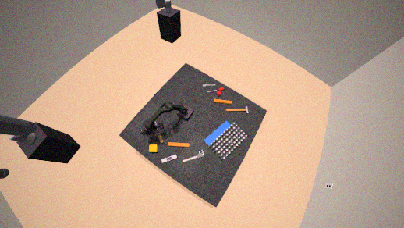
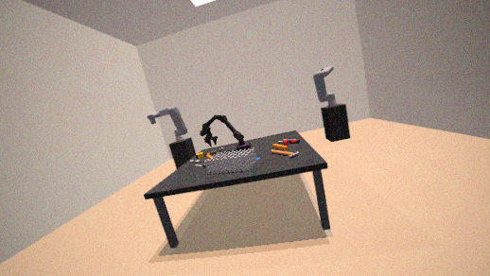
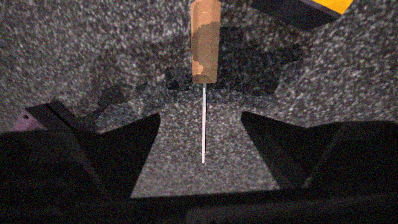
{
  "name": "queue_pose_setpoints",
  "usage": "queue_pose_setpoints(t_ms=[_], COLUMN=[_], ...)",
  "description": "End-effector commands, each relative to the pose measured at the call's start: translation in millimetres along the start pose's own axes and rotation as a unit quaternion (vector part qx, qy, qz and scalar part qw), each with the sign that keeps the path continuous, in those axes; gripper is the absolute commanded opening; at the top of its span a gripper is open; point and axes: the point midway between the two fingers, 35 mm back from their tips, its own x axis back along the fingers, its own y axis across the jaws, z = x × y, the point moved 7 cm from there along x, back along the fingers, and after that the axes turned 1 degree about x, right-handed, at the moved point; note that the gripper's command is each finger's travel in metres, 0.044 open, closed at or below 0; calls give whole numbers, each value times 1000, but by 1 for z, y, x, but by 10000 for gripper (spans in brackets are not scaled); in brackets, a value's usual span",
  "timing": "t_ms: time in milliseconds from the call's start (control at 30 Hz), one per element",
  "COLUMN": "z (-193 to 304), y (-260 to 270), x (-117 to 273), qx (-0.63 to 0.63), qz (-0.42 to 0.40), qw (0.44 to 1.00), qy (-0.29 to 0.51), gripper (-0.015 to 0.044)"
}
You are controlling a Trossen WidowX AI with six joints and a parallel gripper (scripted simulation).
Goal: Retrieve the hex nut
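Pincer (image 1: 146, 133) (image 2: 211, 142) (image 3: 201, 116) spread wide, nothing gripped, over the wooden-handled tool (image 1: 161, 138) (image 3: 206, 42); the wrist view has its thin shaft running between the fingertips. Early stage by the look of it: tool not in hand, probably about to be picked up. Nut not discernible in any view, so can't confirm it's in the field; blue taped strip (image 1: 217, 133) (image 2: 258, 159) shows no visible nut either. Left, as judged: grip tool, hook nut, drag it onto strip, park tool outside, end open and touching nothing. Spacers (image 1: 229, 140) (image 2: 232, 162) stand in tight rows beside the strip, pale tops, slim metal posts; no toppled one made out. Tool handle brownish wood, faceted, blotchy; shaft straight, narrow, pale metal, tip shape unclear. Tabletop (image 1: 210, 183) (image 2: 284, 169) dark, speckled, square-cornered. Yellow block (image 1: 153, 148) (image 2: 200, 155) near the tool.
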Motion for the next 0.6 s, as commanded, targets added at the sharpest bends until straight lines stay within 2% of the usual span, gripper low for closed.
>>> queue_pose_setpoints(t_ms=[0, 567], z=[1, 1], y=[1, 1], x=[-1, -1], qx=[1, 1], qz=[-9, -9], qw=[1000, 1000], qy=[3, 3], gripper=[440, 440])
